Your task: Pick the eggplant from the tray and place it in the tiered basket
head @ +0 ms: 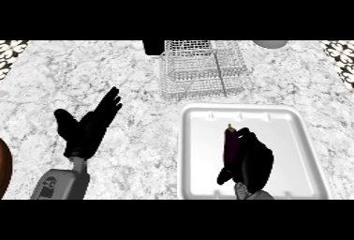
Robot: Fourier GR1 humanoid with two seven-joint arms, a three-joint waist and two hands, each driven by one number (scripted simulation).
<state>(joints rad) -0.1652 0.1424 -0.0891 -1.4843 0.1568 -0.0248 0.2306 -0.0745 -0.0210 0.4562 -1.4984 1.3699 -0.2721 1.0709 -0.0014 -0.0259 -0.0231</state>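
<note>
Holding the eggplant (230,144) in curled fingers, the right hand (254,161) is over the tray (304,140). The far tiered basket (202,70) waits. The left hand (86,124) rests open.

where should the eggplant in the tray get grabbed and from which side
Around its middle, coming from its right side. The eggplant lies lengthwise on the white tray, stem pointing away toward the wire basket, so its long sides face left and right. The right hand is already curled round it there.
</note>
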